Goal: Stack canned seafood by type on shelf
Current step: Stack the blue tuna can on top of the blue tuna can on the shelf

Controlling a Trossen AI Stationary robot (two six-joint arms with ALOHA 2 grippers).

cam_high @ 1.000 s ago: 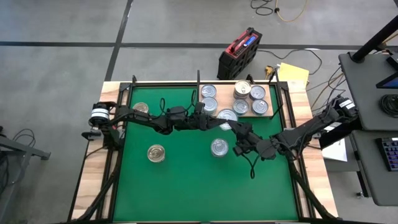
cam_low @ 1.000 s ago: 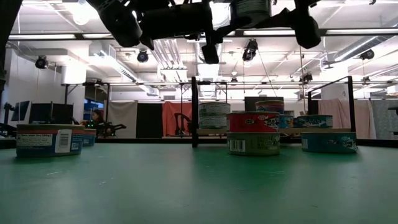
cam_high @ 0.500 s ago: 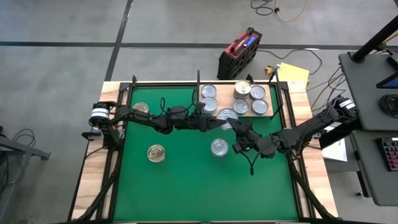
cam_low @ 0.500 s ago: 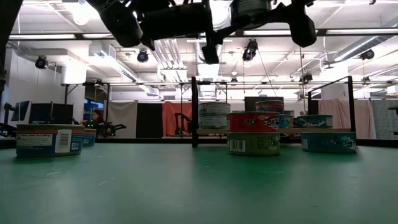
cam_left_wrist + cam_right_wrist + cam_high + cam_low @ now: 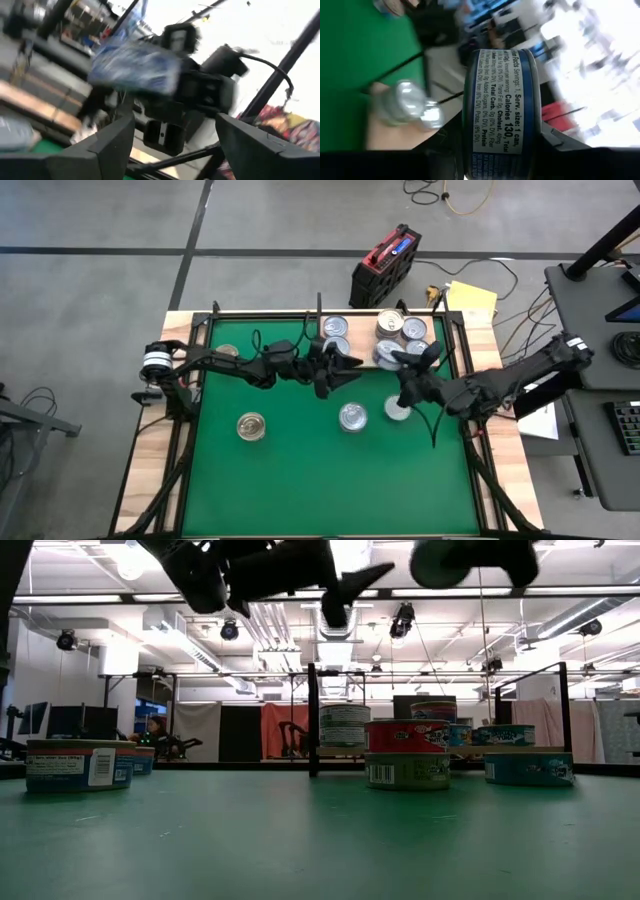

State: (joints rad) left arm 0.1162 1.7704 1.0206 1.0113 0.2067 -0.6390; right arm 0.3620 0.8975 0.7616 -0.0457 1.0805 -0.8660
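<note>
- While the right gripper (image 5: 495,165) clamps a blue-sided tuna can (image 5: 501,112) aloft, tilting during transfer could loosen it above the green mat (image 5: 300,470).
- Left gripper (image 5: 345,367), spread wide and empty, could clip the shelf (image 5: 445,358) stacks nearby.

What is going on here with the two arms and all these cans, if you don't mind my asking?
The robot is sorting canned seafood onto the pale wooden shelf at the far edge of the green mat. The right gripper holds a blue-labelled can in its jaws, lifted above the mat. The left gripper hangs mid-table with jaws open and empty. Several cans already sit on the shelf, while five cans lie on the mat.
</note>
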